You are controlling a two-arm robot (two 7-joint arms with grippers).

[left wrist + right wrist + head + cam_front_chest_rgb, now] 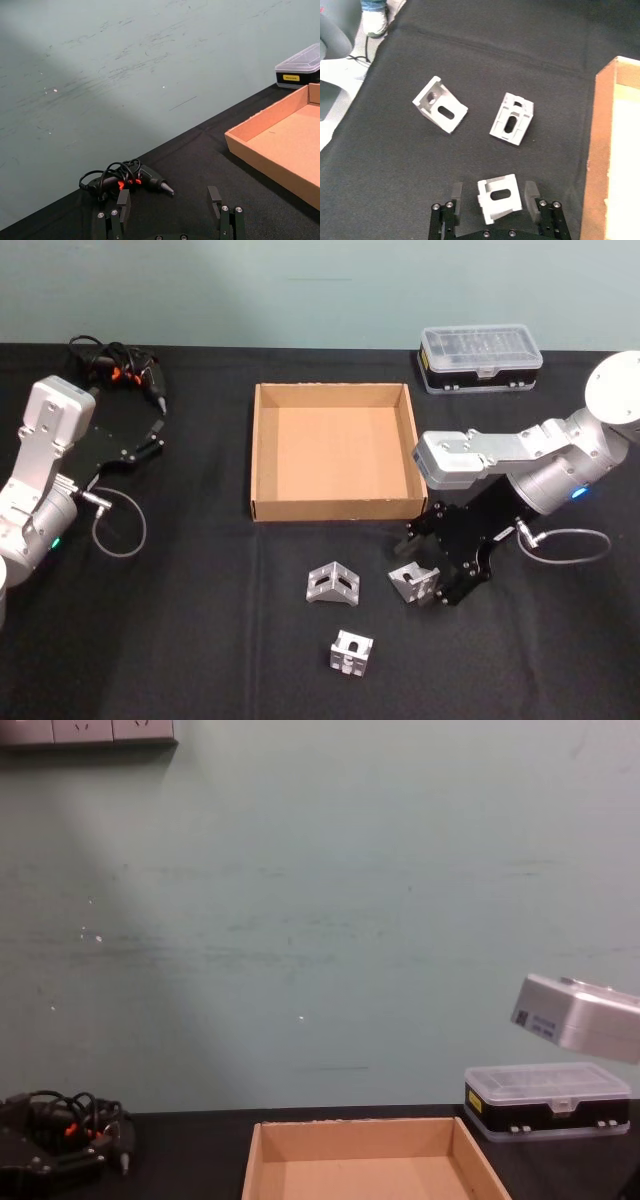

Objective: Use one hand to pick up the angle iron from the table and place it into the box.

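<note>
We see the right gripper (493, 189) low over the table (200, 620), just in front of the box's near right corner. Its fingers (456, 192) are spread, with one angle iron (500, 199) lying on the black tabletop between them. A gap shows on one side; the other finger is close against the metal.

A second angle iron (332, 583) lies just to the left of it, and a third angle iron (350, 653) lies nearer to us; both are apart from the gripper.

The box (330, 510) stands at the table's middle, and inside its low walls we see only bare tan floor. Behind and to its right sits the black case (482, 358), clear lid shut. We cannot tell what lies under it.

The left gripper (170, 202) is parked at the far left with its prongs apart, pointed towards a black tool with looped wires (135, 179).
</note>
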